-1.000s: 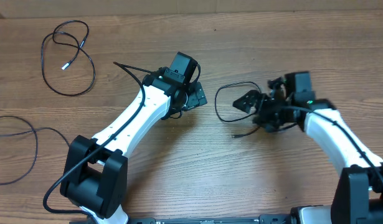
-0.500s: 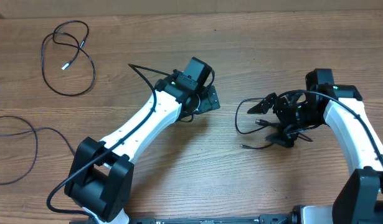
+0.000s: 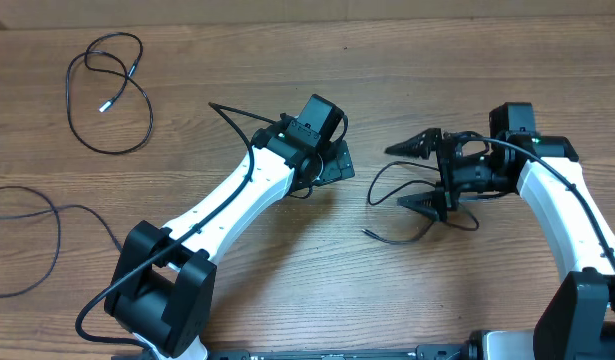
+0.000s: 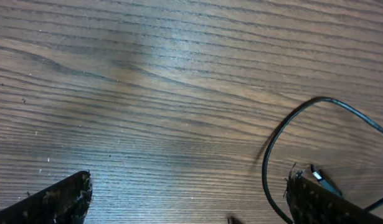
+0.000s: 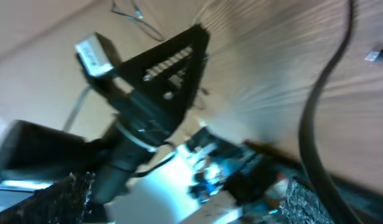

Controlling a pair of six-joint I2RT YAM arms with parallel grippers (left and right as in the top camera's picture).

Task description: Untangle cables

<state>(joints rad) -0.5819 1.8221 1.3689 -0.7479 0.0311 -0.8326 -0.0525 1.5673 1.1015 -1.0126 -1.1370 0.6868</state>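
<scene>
Black cables (image 4: pixel 322 98), brown wood-grain table (image 3: pixel 287 270), white-and-black arms (image 3: pixel 232 190)

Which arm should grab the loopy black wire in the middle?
Probably the left: the thin black cable loop lies beside the open left hand, which points down, while the right hand is raised and tilted.

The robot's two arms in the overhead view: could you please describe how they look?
Both the left arm and the right arm have white tubular links with chunky black joints, and a thick black cord runs along each. The right gripper has black, pointed triangular fingers; a small green light glows near its wrist.
</scene>
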